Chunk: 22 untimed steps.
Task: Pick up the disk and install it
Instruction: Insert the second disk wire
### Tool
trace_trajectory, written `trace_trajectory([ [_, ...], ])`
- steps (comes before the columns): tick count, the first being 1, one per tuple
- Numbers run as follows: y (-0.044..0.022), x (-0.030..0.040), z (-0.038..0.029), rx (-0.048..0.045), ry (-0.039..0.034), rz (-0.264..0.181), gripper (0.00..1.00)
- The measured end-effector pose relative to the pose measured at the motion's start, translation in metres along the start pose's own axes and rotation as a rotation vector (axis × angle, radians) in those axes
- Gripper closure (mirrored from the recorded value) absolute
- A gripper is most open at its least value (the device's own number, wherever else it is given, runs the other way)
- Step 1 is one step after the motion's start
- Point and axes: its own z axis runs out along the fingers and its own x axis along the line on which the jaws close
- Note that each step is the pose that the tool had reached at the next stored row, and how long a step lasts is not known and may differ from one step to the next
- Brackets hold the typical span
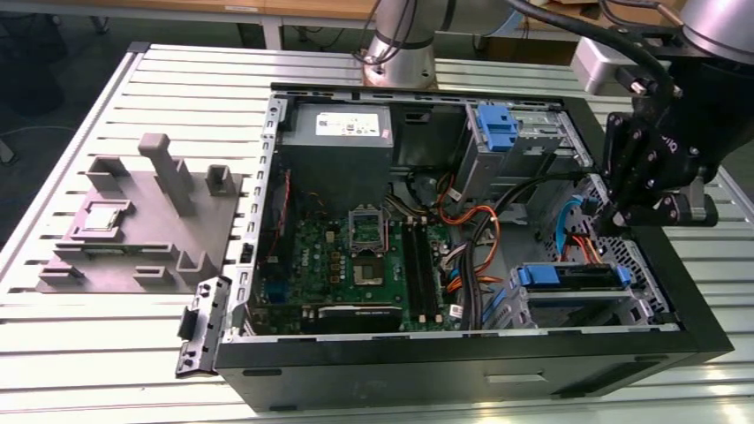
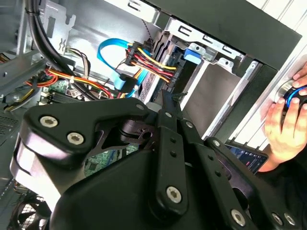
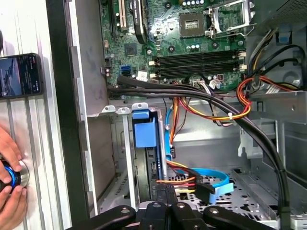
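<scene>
You've got a black computer case (image 1: 471,362) sitting on a pale, silvery slatted table (image 1: 106,353). Inside, the motherboard (image 1: 353,265) is green with black slots. The cables (image 3: 211,112) are a mix of orange, red, yellow and black, plus a bright blue flat one (image 3: 213,179). The drive bay clips (image 3: 145,132) are blue against grey metal in the first wrist view. The gripper (image 2: 165,103) is matte black with silver screws. That fixture (image 1: 136,225) at the exterior view's left is plain grey. The phone (image 3: 20,75) is black.
</scene>
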Motion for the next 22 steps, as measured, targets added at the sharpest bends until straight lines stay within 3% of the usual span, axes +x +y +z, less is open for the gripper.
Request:
trace_trajectory([
  [16,0.0002,-0.0023,-0.0011,0.0000,-0.0001,0.000,0.90],
  [18,0.0007,-0.0023,-0.0011,-0.0054,0.0000,0.000,0.90],
  [20,0.0007,-0.0023,-0.0011,-0.0182,0.0005,-0.001,0.90],
  [22,0.0008,-0.0023,-0.0011,-0.0207,0.0006,-0.001,0.90],
])
